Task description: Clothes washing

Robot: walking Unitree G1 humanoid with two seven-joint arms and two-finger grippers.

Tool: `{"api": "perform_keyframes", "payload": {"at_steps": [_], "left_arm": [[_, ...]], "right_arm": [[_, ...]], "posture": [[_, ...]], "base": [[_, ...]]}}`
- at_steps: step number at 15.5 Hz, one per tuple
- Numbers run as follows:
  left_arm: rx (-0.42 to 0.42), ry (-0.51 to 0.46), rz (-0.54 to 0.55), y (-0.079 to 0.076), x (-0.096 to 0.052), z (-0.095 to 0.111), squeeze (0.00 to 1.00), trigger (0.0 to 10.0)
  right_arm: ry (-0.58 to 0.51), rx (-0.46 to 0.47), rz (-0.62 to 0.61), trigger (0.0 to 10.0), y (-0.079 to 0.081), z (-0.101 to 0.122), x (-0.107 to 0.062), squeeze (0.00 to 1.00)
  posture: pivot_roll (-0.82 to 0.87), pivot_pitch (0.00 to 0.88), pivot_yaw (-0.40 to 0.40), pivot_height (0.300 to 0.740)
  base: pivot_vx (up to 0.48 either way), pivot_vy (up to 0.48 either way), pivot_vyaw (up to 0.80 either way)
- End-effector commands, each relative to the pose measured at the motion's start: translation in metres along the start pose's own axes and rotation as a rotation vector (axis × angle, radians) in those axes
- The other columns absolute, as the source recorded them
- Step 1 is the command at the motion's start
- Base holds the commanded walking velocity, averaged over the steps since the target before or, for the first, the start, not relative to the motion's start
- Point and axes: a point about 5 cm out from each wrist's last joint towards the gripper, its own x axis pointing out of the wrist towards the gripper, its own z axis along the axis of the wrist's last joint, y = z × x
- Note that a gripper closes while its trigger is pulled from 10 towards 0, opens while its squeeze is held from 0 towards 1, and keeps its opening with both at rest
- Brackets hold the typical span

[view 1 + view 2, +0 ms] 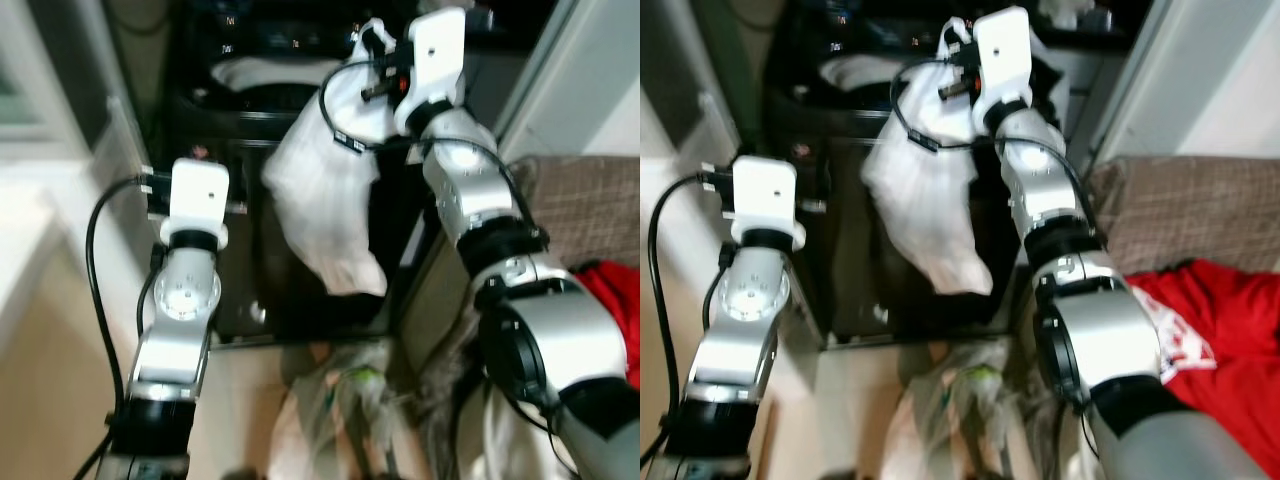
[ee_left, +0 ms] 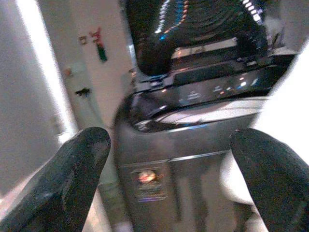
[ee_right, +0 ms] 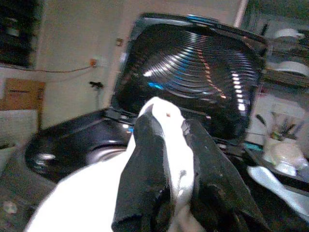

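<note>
In front of you stands the dark top-loading washing machine (image 1: 300, 200), its ribbed lid (image 3: 193, 63) raised upright behind the drum opening (image 3: 72, 145). To your right a brown checked sofa (image 1: 1200, 210) carries a red garment (image 1: 1210, 350), lying well apart from the machine. On the floor just before the machine sits a heap of laundry (image 1: 340, 420) in pale and greenish cloth.

Your right arm reaches up and forward, and your right gripper (image 3: 166, 159) is closed tight on the top of a white cloth (image 1: 325, 190). The cloth bunches between the two black fingers (image 3: 145, 169) and pokes out above them. From there it hangs down in front of the machine's dark face, near the rim of the opening, its lower end loose and above the floor.

Your left arm is held lower and to the left, beside the machine. Your left gripper (image 2: 169, 174) stands wide apart with nothing between its fingers, pointing at the machine's front panel, where a small sticker (image 2: 147, 179) shows.
</note>
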Motion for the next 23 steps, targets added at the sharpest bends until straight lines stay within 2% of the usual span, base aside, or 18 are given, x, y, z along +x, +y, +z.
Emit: {"api": "perform_keyframes", "payload": {"at_steps": [1, 3, 4, 5, 7, 8, 10, 11, 12, 13, 14, 15, 16, 18, 20, 21, 22, 23], "left_arm": [[-0.007, -0.018, -0.021, -0.008, -0.001, 0.005, 0.00, 10.0], [-0.004, -0.027, -0.021, -0.007, -0.001, 0.006, 0.00, 10.0], [-0.003, -0.030, -0.021, -0.007, -0.001, 0.006, 0.00, 10.0], [-0.001, -0.035, -0.022, -0.007, -0.002, 0.007, 0.00, 10.0], [-0.001, -0.038, -0.024, -0.008, -0.002, 0.007, 0.00, 10.0], [-0.002, -0.043, -0.026, -0.009, -0.001, 0.008, 0.00, 10.0], [-0.003, -0.054, -0.031, -0.010, 0.000, 0.010, 0.00, 10.0], [-0.003, -0.058, -0.032, -0.010, 0.000, 0.011, 0.00, 10.0], [-0.005, -0.066, -0.037, -0.011, 0.000, 0.012, 0.00, 10.0], [-0.011, -0.077, -0.043, -0.013, 0.000, 0.015, 0.00, 10.0], [-0.022, -0.104, -0.054, -0.014, -0.001, 0.021, 0.00, 10.0], [-0.001, -0.172, -0.057, -0.010, -0.001, 0.042, 0.00, 10.0], [-0.011, -0.254, -0.054, 0.001, 0.000, 0.069, 0.00, 10.0], [-0.048, -0.357, -0.074, 0.014, 0.000, 0.101, 0.00, 10.0], [-0.098, -0.462, -0.099, 0.016, -0.003, 0.130, 0.00, 10.0], [-0.107, -0.471, -0.106, 0.016, -0.004, 0.132, 0.00, 10.0], [-0.113, -0.464, -0.124, 0.014, -0.008, 0.133, 0.00, 10.0], [-0.121, -0.450, -0.139, 0.013, -0.012, 0.133, 0.00, 10.0]], "right_arm": [[-0.062, -0.017, -0.032, 10.0, -0.013, 0.015, 0.002, 0.00], [-0.077, -0.022, -0.016, 10.0, -0.011, 0.018, 0.003, 0.00], [-0.104, -0.022, 0.010, 10.0, -0.009, 0.028, 0.007, 0.00], [-0.175, -0.037, 0.074, 10.0, -0.006, 0.055, 0.017, 0.00], [-0.223, -0.091, 0.123, 10.0, -0.006, 0.081, 0.026, 0.00], [-0.237, -0.122, 0.119, 10.0, -0.014, 0.107, 0.037, 0.00], [-0.235, -0.250, 0.061, 10.0, -0.025, 0.141, 0.048, 0.00], [-0.237, -0.284, 0.045, 10.0, -0.027, 0.149, 0.050, 0.00], [-0.231, -0.363, -0.075, 10.0, -0.037, 0.169, 0.054, 0.00], [-0.193, -0.440, -0.189, 10.0, -0.044, 0.177, 0.056, 0.00], [-0.184, -0.462, -0.227, 10.0, -0.045, 0.177, 0.056, 0.00], [-0.135, -0.550, -0.260, 10.0, -0.042, 0.165, 0.057, 0.00], [-0.100, -0.567, -0.263, 10.0, -0.038, 0.151, 0.058, 0.00], [-0.005, -0.605, -0.275, 10.0, -0.035, 0.123, 0.056, 0.00], [0.210, -0.492, -0.282, 10.0, -0.036, 0.066, 0.043, 0.00], [0.256, -0.482, -0.272, 10.0, -0.035, 0.053, 0.040, 0.00], [0.424, -0.379, -0.246, 10.0, -0.031, 0.010, 0.023, 0.00], [0.542, -0.289, -0.220, 10.0, -0.025, -0.021, 0.009, 0.00]], "posture": [[0.07, 0.000, -0.068, 0.740], [0.07, 0.000, -0.067, 0.740], [0.07, 0.000, -0.066, 0.740], [0.07, 0.000, -0.065, 0.740], [0.07, 0.000, -0.064, 0.740], [0.07, 0.000, -0.062, 0.740], [0.08, 0.000, -0.064, 0.740], [0.08, 0.000, -0.064, 0.740], [0.08, 0.000, -0.067, 0.740], [0.09, 0.000, -0.071, 0.740], [0.09, 0.000, -0.074, 0.740], [0.10, 0.000, -0.080, 0.740], [0.11, 0.000, -0.084, 0.740], [0.14, 0.000, -0.090, 0.740], [0.19, 0.004, -0.115, 0.740], [0.19, 0.007, -0.118, 0.740], [0.21, 0.021, -0.129, 0.740], [0.22, 0.027, -0.130, 0.740]], "base": [[0.480, 0.000, 0.00], [0.480, 0.000, 0.00], [0.480, 0.000, 0.00], [0.480, 0.000, 0.00], [0.480, 0.000, 0.00], [0.480, 0.000, 0.00], [0.480, 0.000, 0.00], [0.480, 0.000, 0.00], [0.480, 0.000, 0.00], [0.480, 0.000, 0.00], [0.480, 0.000, 0.00], [0.409, 0.000, 0.00], [0.000, 0.000, 0.00], [0.000, 0.000, 0.00], [0.000, 0.000, 0.00], [0.000, 0.000, 0.00], [0.000, 0.000, 0.00], [0.000, 0.000, 0.00]]}}
